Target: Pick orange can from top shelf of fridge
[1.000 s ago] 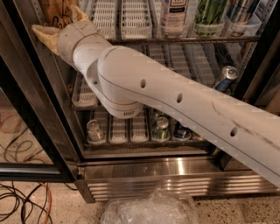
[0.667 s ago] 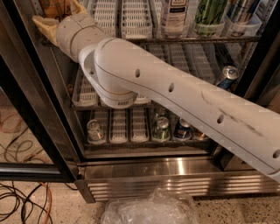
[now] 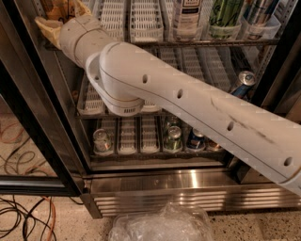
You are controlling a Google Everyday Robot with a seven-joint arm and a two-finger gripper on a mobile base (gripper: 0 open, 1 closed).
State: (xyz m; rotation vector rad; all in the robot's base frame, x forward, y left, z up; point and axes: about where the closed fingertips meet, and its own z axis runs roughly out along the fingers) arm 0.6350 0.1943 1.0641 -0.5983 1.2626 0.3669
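Camera view: the fridge (image 3: 188, 188), seen from in front and a little above.
Far left: loose cables (image 3: 19, 221) on the speckled floor beside the black door frame (image 3: 33, 122).
Gripper (image 3: 61, 18): in the top left corner, at the left end of the top shelf (image 3: 211, 42), set around the orange can (image 3: 60, 8).
Grip: cannot tell whether it clamps the can.
Orange can: an orange-amber side with dark markings, mostly cut off by the upper edge.
Writing: none readable on the can, nor on the white-labelled bottle (image 3: 188, 14) further right.
Long axis: cannot tell, since too little of the can shows.
Arm (image 3: 188, 103): white, crossing the racks from the lower right.
Right: a blue-and-silver can (image 3: 242, 82) lies tilted on the middle rack.
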